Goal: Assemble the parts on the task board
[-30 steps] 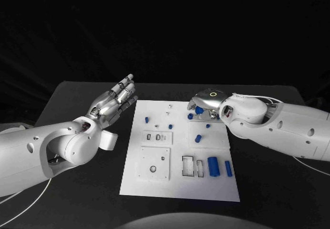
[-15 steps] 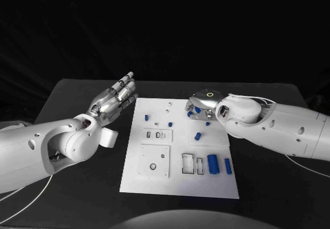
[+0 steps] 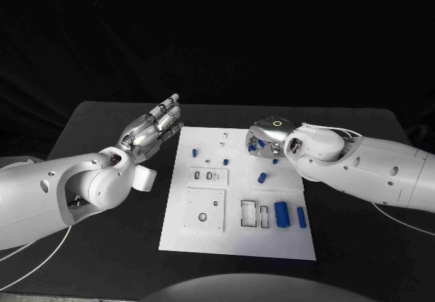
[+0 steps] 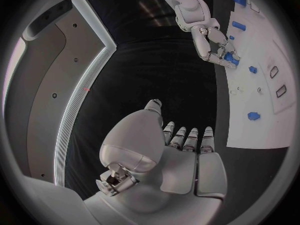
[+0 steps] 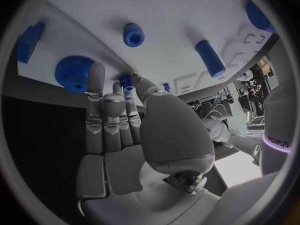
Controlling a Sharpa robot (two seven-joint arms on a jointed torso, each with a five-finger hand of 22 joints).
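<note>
Black table point(image 3: 90, 135), white task board point(image 3: 240, 242) lying flat, apparently mid-table

Left hand point(image 4: 181, 160) open off the task board point(image 4: 265, 110); right hand point(image 4: 215, 45) over blue parts point(image 4: 230, 59).

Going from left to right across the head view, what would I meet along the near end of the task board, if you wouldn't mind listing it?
Square white plate with an oval hole → wide rectangular slot → narrow slot → thick blue cylinder → thin blue cylinder.
</note>
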